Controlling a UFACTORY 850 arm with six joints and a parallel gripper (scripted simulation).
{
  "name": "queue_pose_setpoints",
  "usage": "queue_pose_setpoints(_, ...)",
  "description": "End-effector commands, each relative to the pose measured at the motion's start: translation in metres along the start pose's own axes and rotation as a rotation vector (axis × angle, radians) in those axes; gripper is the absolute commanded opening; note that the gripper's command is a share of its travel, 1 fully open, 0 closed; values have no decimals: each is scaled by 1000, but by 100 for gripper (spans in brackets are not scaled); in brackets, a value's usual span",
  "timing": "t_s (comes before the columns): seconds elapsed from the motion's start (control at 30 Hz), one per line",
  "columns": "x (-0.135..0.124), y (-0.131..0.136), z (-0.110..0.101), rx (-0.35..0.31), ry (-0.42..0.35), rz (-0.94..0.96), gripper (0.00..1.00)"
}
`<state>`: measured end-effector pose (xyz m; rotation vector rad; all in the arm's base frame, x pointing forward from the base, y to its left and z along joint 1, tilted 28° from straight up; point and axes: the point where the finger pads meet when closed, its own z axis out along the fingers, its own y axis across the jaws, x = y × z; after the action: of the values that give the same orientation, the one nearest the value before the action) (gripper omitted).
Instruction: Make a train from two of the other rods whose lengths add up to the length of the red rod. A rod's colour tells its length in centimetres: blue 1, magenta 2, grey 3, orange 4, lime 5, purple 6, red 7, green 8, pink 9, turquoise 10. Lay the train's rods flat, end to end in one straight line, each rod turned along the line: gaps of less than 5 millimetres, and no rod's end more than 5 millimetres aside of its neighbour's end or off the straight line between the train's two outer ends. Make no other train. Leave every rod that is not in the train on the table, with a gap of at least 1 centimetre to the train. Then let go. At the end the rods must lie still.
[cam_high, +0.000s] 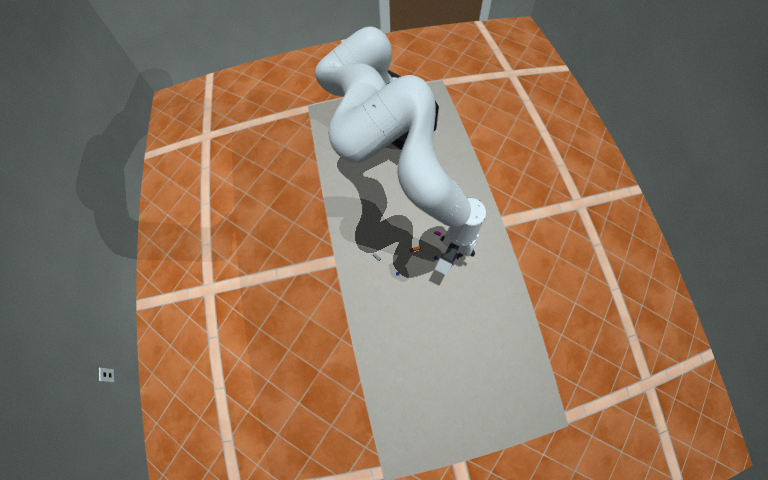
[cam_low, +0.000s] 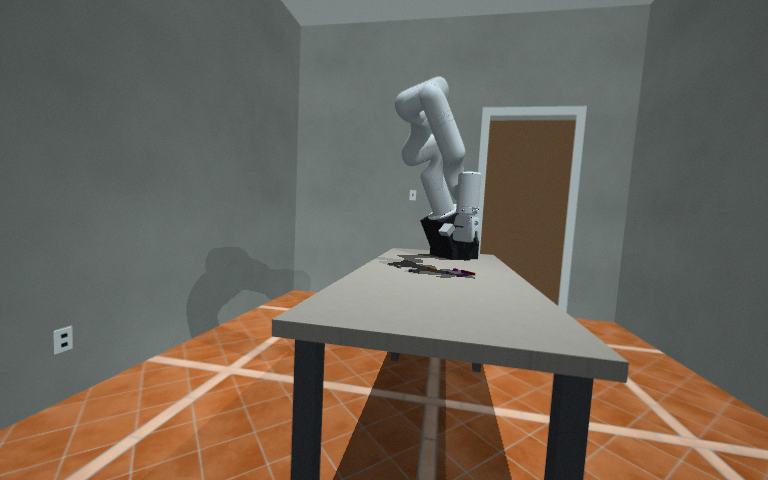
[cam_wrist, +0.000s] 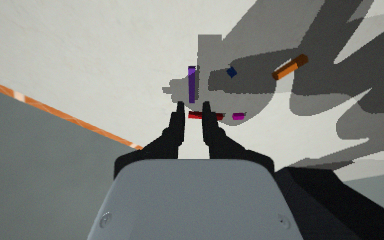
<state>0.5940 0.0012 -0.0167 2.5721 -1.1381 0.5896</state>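
Observation:
The red rod (cam_wrist: 196, 115) lies flat on the table, crosswise just short of my fingertips in the wrist view. The purple rod (cam_wrist: 191, 84) lies lengthwise right past it. A small magenta rod (cam_wrist: 238, 116) (cam_high: 437, 232) lies off the red rod's right end. A blue rod (cam_wrist: 231, 72) and an orange rod (cam_wrist: 290, 67) (cam_high: 415, 248) lie farther off in the arm's shadow. A grey rod (cam_high: 376, 256) lies apart to the left. My gripper (cam_wrist: 193, 110) (cam_high: 454, 257) hangs above the red and purple rods, fingers drawn narrow with a small empty gap between them.
The rods cluster on the grey table (cam_high: 453, 362) (cam_low: 453, 316) near the arm's black base (cam_low: 453, 249). The table's edge and the tiled floor (cam_wrist: 60, 114) show at the left of the wrist view.

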Motion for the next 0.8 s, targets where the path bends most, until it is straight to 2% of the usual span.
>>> queue_pose_setpoints(0.0,0,-1,2,0,1,0,24)
queue_pose_setpoints(0.77,1,-2,32,0,1,0,24)
